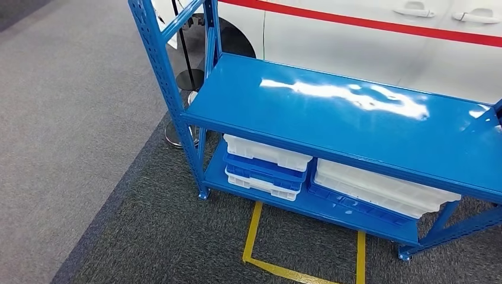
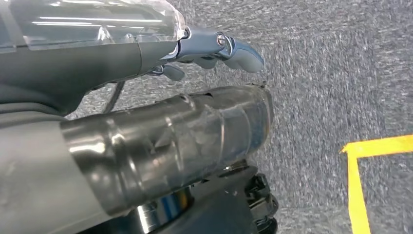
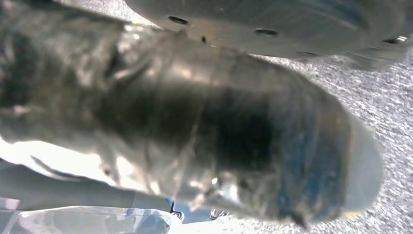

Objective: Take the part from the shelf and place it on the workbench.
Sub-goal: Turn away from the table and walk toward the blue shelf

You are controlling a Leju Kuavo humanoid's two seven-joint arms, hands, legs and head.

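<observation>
**Both hands were open and empty while you faced the blue shelf**

In the head view you looked down on a blue metal shelf (image 1: pixel 349 118) that ran from the far left to the near right. Its top board was bare and shiny, with light glare across it. On the lower board sat stacked plastic trays: a left stack of white and blue trays (image 1: pixel 266 168) and, just beside it on the right, a longer white tray (image 1: pixel 379 189) resting on a blue one. Yellow tape (image 1: pixel 254 236) marked a box outline on the dark carpet in front of the shelf. Behind the shelf stood a white car (image 1: pixel 355 35) with a red stripe, and at the far left a round stand base (image 1: pixel 177 133) sat on the floor.

In the left wrist view your left hand (image 2: pixel 214 51) had its thumb stretched out above a tape-wrapped finger of the same hand; the other fingers were hidden behind it, and the hand held nothing. Grey carpet and a corner of yellow tape showed beyond it.

In the right wrist view a tape-wrapped finger of your right hand lay blurred and very close; the other fingers I could not make out, but the hand held nothing.
</observation>
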